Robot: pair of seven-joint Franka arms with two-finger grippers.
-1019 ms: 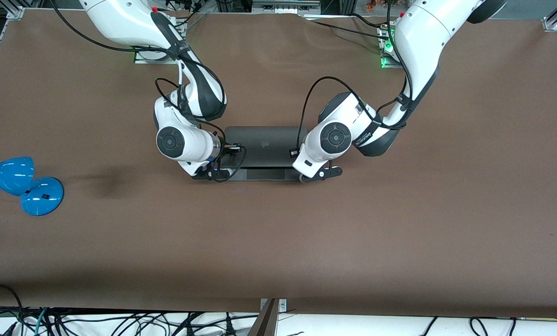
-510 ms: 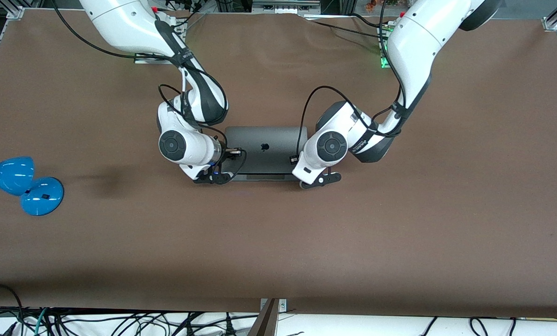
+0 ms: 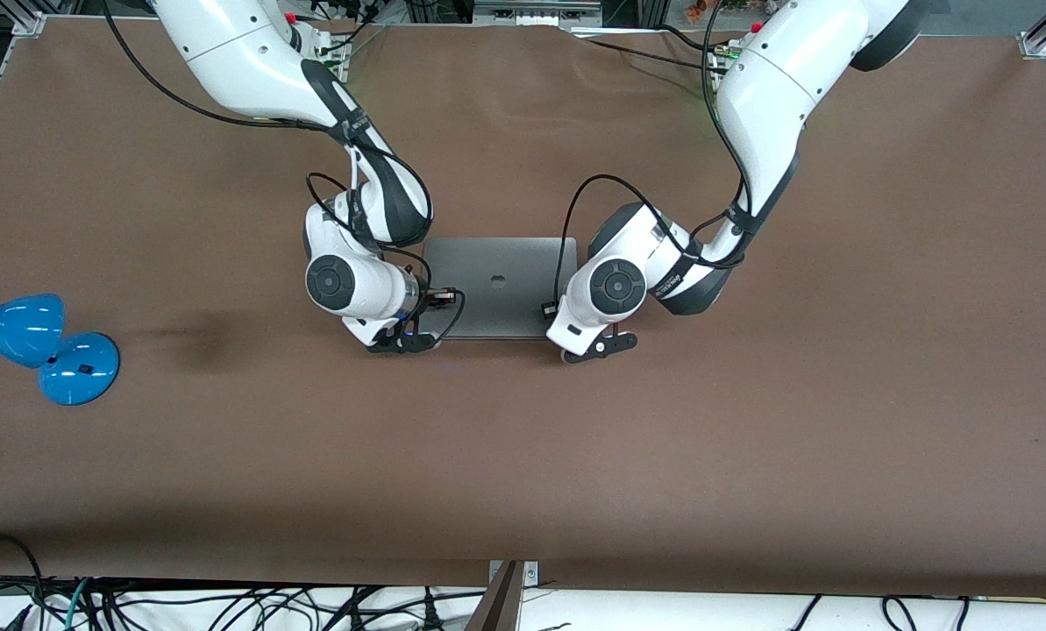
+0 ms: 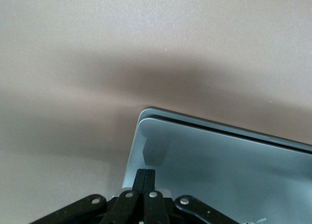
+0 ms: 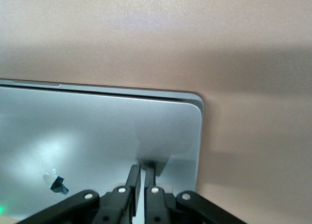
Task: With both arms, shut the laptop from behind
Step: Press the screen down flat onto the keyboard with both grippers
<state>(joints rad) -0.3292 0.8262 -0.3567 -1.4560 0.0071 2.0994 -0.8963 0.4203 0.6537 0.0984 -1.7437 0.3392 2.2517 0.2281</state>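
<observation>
Front view: laptop (image 3: 498, 285) at desk (image 3: 750, 438) middle, lid now almost flat; keyboard strip seen before is gone. Left claw (image 4: 145, 185), fingers together, and right claw (image 5: 141, 177), fingers slightly apart, pressing lid. Only thin gap remains; closing nearly done.

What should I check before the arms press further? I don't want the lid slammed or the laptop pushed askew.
1. Lid nearly down: ok. On the laptop only a thin dark gap shows between lid and base in both wrist views.
2. Left gripper shut, tips on the lid near its corner: ok.
3. Right gripper slightly open, tips on the lid near the other corner: ok.
4. Both arms level with each other along the lid: ok in the front view.
5. Laptop square on the table: ok.
6. Blue desk lamp out of the way, toward the right arm's end: ok.
</observation>
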